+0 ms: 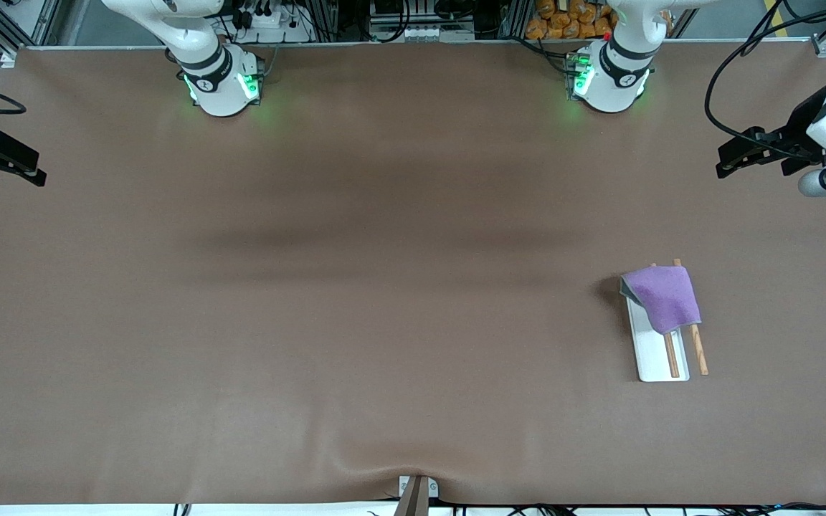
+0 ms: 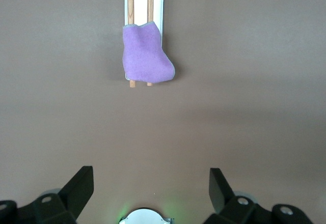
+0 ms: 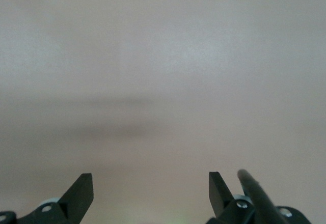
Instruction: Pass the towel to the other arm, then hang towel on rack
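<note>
The small purple terry towel point(image 1: 662, 297) hangs over the two thin wooden rods of the white-based rack point(image 1: 660, 356), lower right of the front view. The left gripper point(image 1: 739, 158), upper right edge, and the right gripper point(image 1: 15, 166), upper left edge, are both wide open and empty

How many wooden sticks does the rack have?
2. Both rods lie side by side over the rack's white base, their farther ends sticking out a little past the towel.
</note>
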